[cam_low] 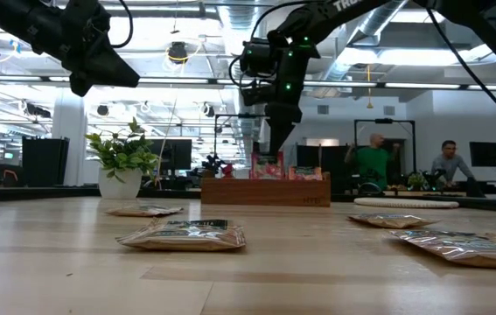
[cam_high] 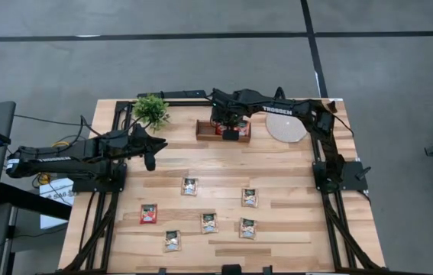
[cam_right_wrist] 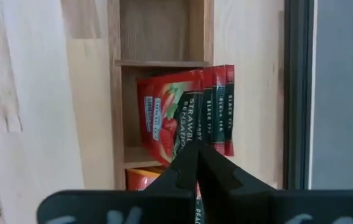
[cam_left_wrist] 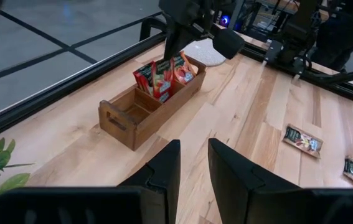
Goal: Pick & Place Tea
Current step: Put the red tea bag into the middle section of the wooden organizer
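Note:
Six flat tea sachets lie on the table, among them a red one (cam_high: 149,214) and pale ones (cam_high: 190,186) (cam_high: 249,197). A long brown wooden tray (cam_high: 205,131) stands at the far edge, and several red sachets (cam_right_wrist: 164,118) stand upright in one compartment. My right gripper (cam_high: 231,136) reaches down over that compartment, shut with nothing between its fingers. My left gripper (cam_high: 151,160) hangs open over the table's left part, near the plant, with nothing between its fingers (cam_left_wrist: 164,174). My right gripper holds nothing between its two fingers. The fingers come from above, pointing steeply down. The red sachets stand upright below them in the tray's compartment.
A small potted plant (cam_high: 151,111) stands at the far left, beside the tray. A round pale disc (cam_high: 286,126) lies to the right of the tray. The tray's left compartment (cam_left_wrist: 132,112) holds nothing. People stand in the room beyond the table (cam_low: 372,162).

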